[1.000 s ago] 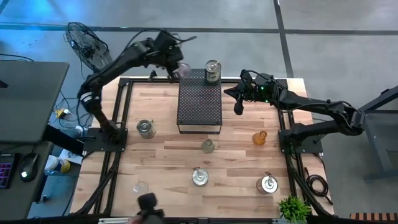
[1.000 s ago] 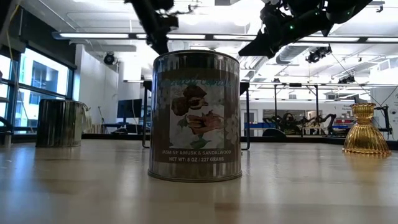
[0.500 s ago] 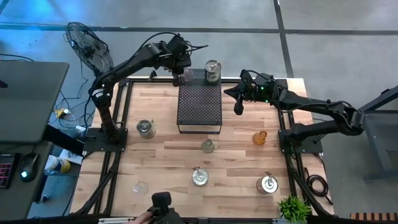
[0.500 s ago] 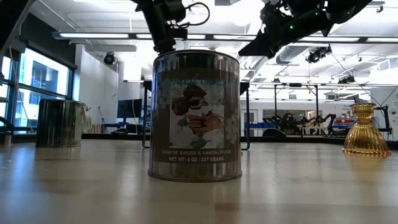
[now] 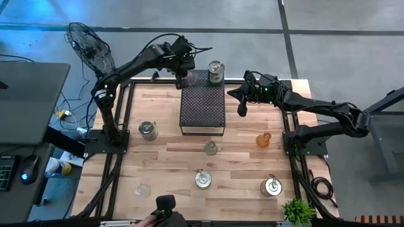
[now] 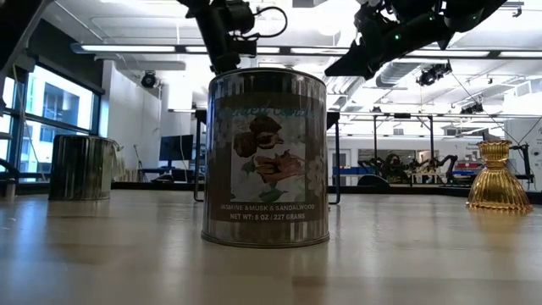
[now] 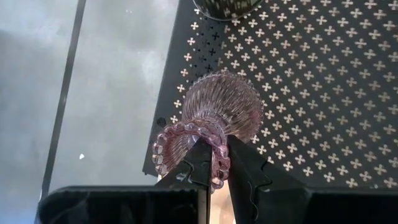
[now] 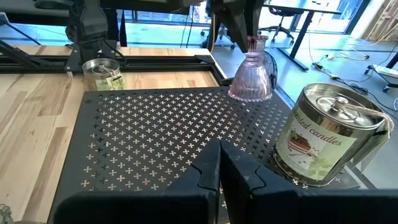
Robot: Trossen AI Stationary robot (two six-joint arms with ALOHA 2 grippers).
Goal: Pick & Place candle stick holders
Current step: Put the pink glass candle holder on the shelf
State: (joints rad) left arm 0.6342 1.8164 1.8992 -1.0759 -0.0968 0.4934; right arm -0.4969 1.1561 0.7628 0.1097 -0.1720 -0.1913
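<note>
My left gripper (image 5: 184, 77) is shut on a pinkish ribbed glass candle stick holder (image 7: 217, 112) over the far-left corner of the black perforated box (image 5: 202, 104). The right wrist view shows the holder (image 8: 250, 78) upright there. A candle tin (image 5: 216, 70) stands on the box's far edge. My right gripper (image 5: 242, 104) hangs shut to the right of the box, with nothing in it. An amber holder (image 5: 263, 139) and a clear one (image 5: 211, 148) stand on the wooden table. My left gripper pinches the holder's beaded top rim (image 7: 217, 163) between its two fingers (image 7: 200, 163); one finger seems to stand over the cup's mouth, the other outside. The fingers slant down from above. The holder hangs upright, flared base (image 8: 250, 93) down, close over the box; whether it touches, I cannot tell.
Tins stand at the table's left (image 5: 148, 130), near middle (image 5: 202, 180) and near right (image 5: 272, 186); a clear glass (image 5: 143, 189) is near left. A person's hand with a black object (image 5: 165, 208) shows at the near edge. A small plant (image 5: 298, 211) sits near right.
My left gripper has come down and toward the table's near edge with the pinkish holder, from beyond the box's far-left corner to over that corner, and has rolled a little. My right arm has kept still.
</note>
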